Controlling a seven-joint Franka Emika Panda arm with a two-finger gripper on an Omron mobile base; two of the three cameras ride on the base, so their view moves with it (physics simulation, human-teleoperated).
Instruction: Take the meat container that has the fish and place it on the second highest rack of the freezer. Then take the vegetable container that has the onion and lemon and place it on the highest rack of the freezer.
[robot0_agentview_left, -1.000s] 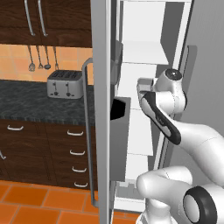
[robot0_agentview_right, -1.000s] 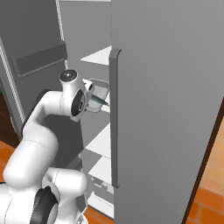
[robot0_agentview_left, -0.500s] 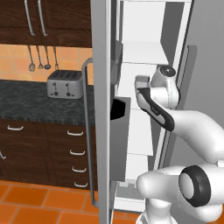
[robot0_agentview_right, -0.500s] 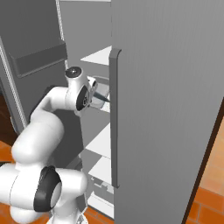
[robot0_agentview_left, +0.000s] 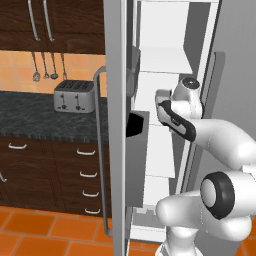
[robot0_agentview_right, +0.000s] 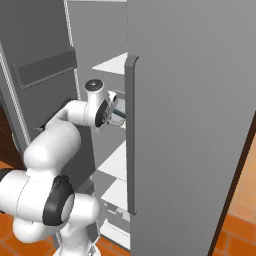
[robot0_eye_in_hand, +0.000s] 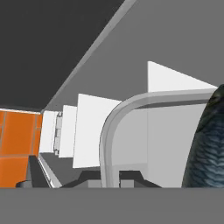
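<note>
In the hand view the meat container runs up from the bottom as a curved grey metal rim, and the scaly silvery fish lies in it at the right edge. My gripper is shut on the tray's near rim, a dark fingertip on either side of it. From the right base view, the gripper holds the container inside the freezer, level with a white rack below the top one. The hand reaches past the open door. The vegetable container is out of view.
The open freezer door with a dark bin and a long handle stands close on the arm's left. The closed grey door is on the right. White racks sit lower down. A toaster is on the counter.
The arm has stretched further into the freezer, carrying the meat container inward and slightly up toward the rack. The base has not moved.
</note>
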